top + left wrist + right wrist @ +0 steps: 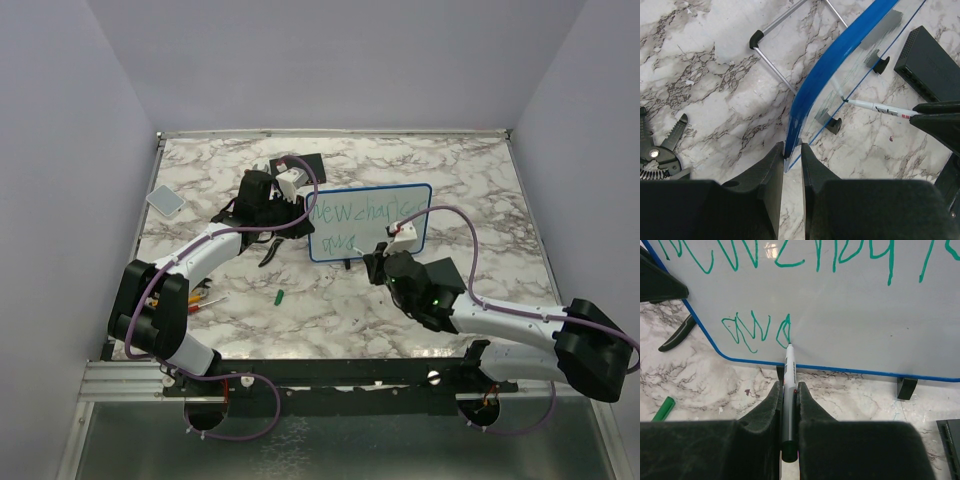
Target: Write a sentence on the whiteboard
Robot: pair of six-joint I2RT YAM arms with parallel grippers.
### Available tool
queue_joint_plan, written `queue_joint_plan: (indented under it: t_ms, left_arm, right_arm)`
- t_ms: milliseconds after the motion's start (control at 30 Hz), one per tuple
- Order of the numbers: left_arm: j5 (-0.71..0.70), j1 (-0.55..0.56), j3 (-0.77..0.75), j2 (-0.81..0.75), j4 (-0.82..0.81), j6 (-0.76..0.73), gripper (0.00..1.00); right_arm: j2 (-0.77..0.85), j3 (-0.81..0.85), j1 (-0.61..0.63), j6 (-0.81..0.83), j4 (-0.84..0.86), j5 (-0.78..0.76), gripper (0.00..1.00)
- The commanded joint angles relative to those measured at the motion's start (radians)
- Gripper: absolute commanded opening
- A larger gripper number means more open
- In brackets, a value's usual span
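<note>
The whiteboard (pixel 368 228) stands upright mid-table on little black feet, its blue rim (pixel 840 55) running edge-on through the left wrist view. My left gripper (pixel 306 214) (pixel 792 150) is shut on the board's left edge. The sentence (pixel 365 208) is green handwriting in two lines, and the short lower line (pixel 747 330) ends at the marker's tip. My right gripper (pixel 384 256) (pixel 789 389) is shut on the white marker (pixel 789 365) (pixel 875 106). The marker's tip touches the board face just above the bottom rim.
A black box with ports (pixel 932 65) (pixel 303 166) lies in front of the board. Black pliers (pixel 660 150) (pixel 270 250) lie near the left arm. A green cap (pixel 281 295) (pixel 663 408) and small tools (pixel 200 298) sit front left, a grey pad (pixel 165 200) far left.
</note>
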State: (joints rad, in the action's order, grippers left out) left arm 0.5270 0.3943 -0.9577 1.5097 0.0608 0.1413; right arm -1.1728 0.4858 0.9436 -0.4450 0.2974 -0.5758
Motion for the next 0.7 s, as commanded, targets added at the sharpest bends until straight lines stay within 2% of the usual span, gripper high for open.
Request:
queue_joint_plan:
  t_ms: [0, 267, 467, 667]
  left_arm:
    - [-0.003, 0.006, -0.017, -0.033, -0.001, 0.006, 0.20]
    - [-0.006, 0.006, -0.016, -0.036, 0.000, 0.005, 0.20]
    - [-0.006, 0.006, -0.015, -0.036, 0.000, 0.005, 0.20]
    - [-0.006, 0.006, -0.015, -0.034, 0.000, 0.004, 0.20]
  right_arm:
    - [-0.017, -0.013, -0.003, -0.036, -0.061, -0.084, 0.00]
    - [0.052, -0.022, -0.003, -0.027, -0.078, -0.103, 0.01]
    - [0.135, -0.032, -0.003, 0.042, -0.033, -0.053, 0.01]
    - [0.126, -0.007, -0.003, 0.087, -0.002, -0.065, 0.01]
